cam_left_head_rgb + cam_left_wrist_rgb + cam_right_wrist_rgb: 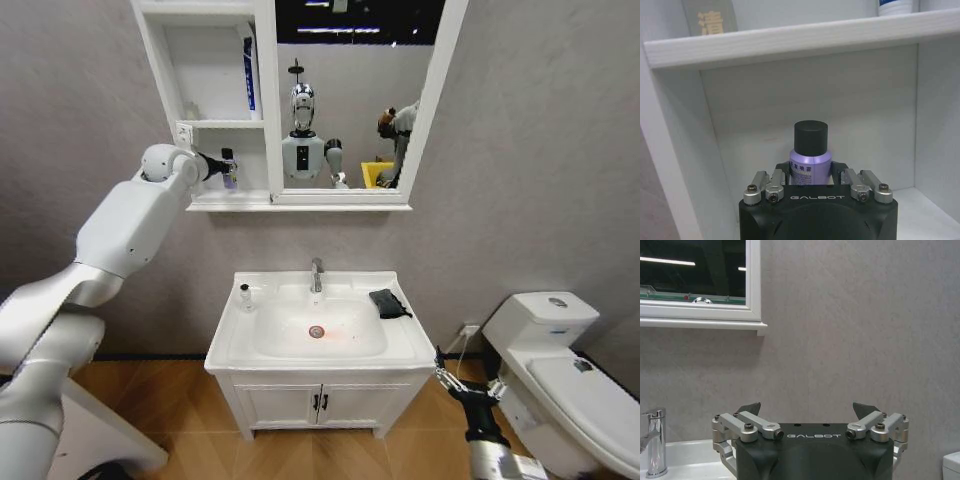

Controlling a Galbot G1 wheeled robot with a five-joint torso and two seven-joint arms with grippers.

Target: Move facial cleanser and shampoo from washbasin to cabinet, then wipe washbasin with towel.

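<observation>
The left arm reaches up into the white wall-hung cabinet (215, 120); its left gripper (811, 176) clasps a lilac black-capped bottle (810, 154) on the lowest shelf; the right gripper (810, 412) hangs spread wide, low beside the white ceramic washbasin (318, 330); the dark folded towel (389, 303) lies on its rim.

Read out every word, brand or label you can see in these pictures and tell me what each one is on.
"GALBOT": on the black housing of the left claw, which is shut on the lilac bottle with a black cap.
"GALBOT": on the black housing of the open right claw.
"清": gold character on the grey pack on the upper shelf of the white open-shelf cabinet.
Bottle label: print too small to read.
Blue-and-white tube: text illegible.
</observation>
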